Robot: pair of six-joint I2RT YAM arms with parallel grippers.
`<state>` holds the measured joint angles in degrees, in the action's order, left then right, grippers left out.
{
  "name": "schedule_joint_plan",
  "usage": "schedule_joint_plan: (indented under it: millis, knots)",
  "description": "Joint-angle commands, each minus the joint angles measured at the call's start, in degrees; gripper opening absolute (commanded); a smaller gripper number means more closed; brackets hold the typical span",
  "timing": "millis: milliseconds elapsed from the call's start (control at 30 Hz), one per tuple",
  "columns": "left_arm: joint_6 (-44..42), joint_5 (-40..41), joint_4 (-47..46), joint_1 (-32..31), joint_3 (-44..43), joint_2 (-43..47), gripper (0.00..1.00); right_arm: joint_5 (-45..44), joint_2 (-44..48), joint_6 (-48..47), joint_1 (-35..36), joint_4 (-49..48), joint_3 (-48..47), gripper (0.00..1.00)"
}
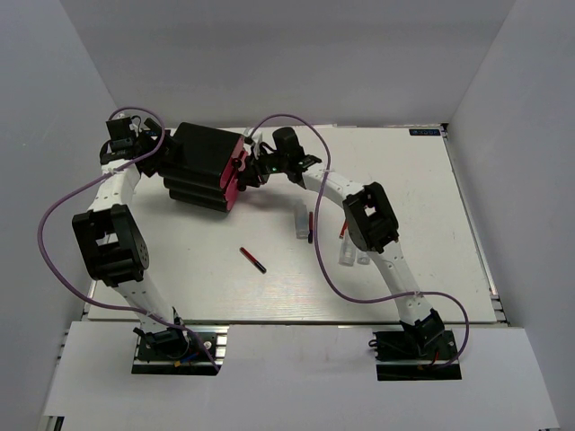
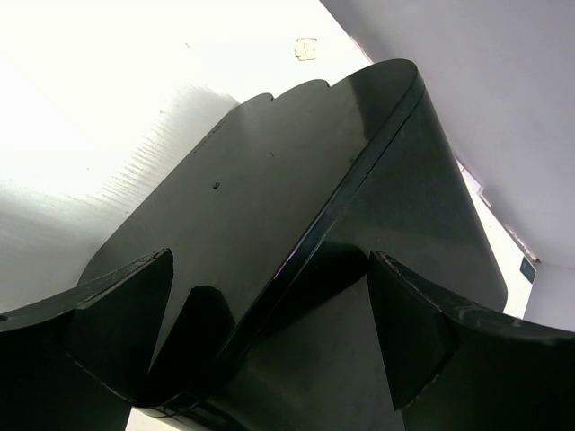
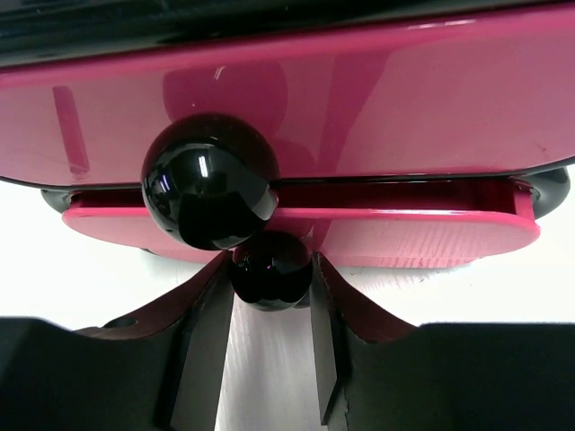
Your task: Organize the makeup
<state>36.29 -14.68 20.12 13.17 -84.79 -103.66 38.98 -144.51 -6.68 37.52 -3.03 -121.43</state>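
Well apart from right gripper (image 1: 254,171), makeup (image 1: 252,259)

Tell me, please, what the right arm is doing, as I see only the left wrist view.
Observer: Its end effector has its fingers against both sides of a black knob on the pink drawers.
Operator: Thank you; is any makeup lying out on the table?
Observer: Yes, a dark-red stick lies on the table, nearer the arm bases than the box.
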Motion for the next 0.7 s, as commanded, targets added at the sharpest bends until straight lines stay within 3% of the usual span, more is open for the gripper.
schedule_joint_plan:
  millis: [0, 267, 467, 667]
  knots:
    - [-0.35, 0.35, 6.34, -0.25, 1.65, 1.44, 0.98, 0.92, 1.33, -0.88, -0.16, -1.63, -0.92, 0.20]
    - [-0.52, 2.37, 7.56, -0.25, -0.10, 2.14, 0.98, 2.41, 9.22, -3.42, -2.44, -2.59, 12.23, 0.11]
    - [-0.35, 3.60, 7.92, 2.29, -3.09, 4.42, 0.98, 4.34, 15.65, -6.50, -5.52, -3.74, 23.15, 0.11]
    - [-0.35, 5.09, 9.41, 3.53, -3.45, 8.19, 0.98, 6.36, 17.51, -8.34, -7.37, -3.04, 25.45, 0.16]
